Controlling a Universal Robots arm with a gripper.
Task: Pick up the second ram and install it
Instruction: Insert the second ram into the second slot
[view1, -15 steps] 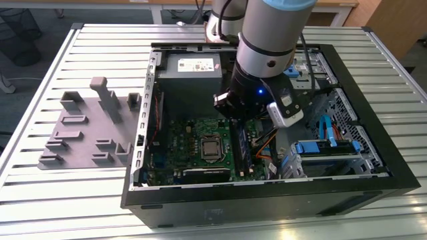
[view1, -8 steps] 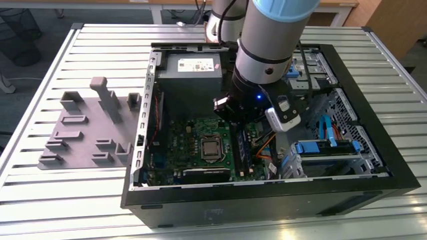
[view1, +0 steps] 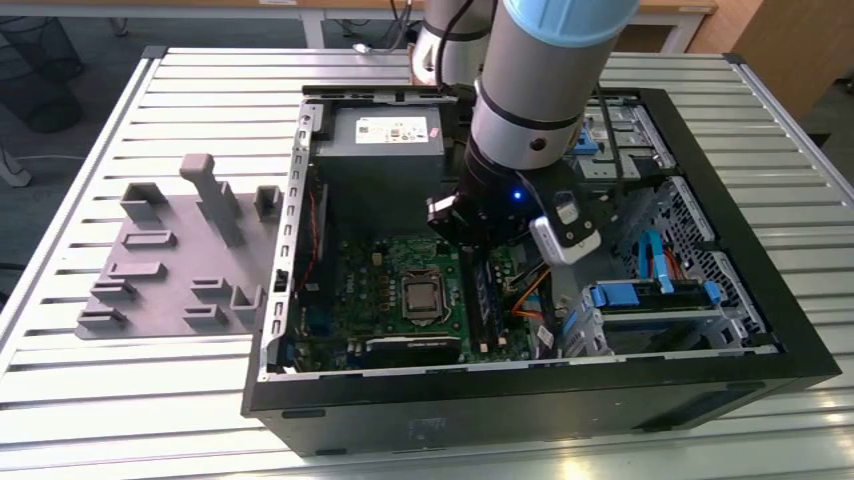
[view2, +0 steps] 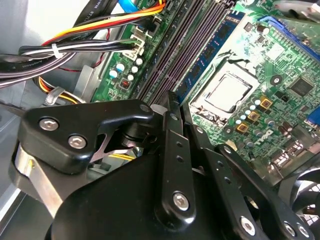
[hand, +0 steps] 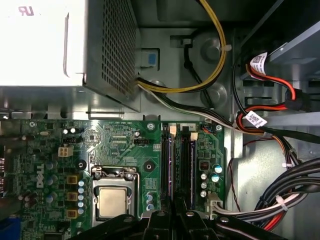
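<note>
Slatted metal table (view1: 107, 400) carries an open computer case (view1: 534, 400) lying on its side, with a grey plastic fixture (view1: 160, 270) beside it on the exterior view's left. From my station I see the arm (view1: 534, 100) reaching down into the case, and the gripper (view1: 491, 240) sits low over the green motherboard (view1: 360, 290), on the exterior view's right of the processor (view1: 424, 295). In the second wrist view the gripper (view2: 172, 100) has its fingers (view2: 170, 130) drawn together, the tips directly above the long dark slots (view2: 190, 40). I cannot tell whether the tips touch the slots. The memory stick (view2: 212, 57), with its blue label strip, is held over the slots, between the gripper tips. In the first wrist view the gripper (hand: 175, 220) lines up with the slots (hand: 167, 160), which run parallel between the processor (hand: 112, 202) and the board's edge. The silver power supply (hand: 40, 45) lies beyond the motherboard (hand: 120, 140), and yellow and black cables (hand: 210, 65) loop from it toward the side of the case. Orange, yellow and black cables (view2: 95, 30) also run past the slots in the second wrist view.
</note>
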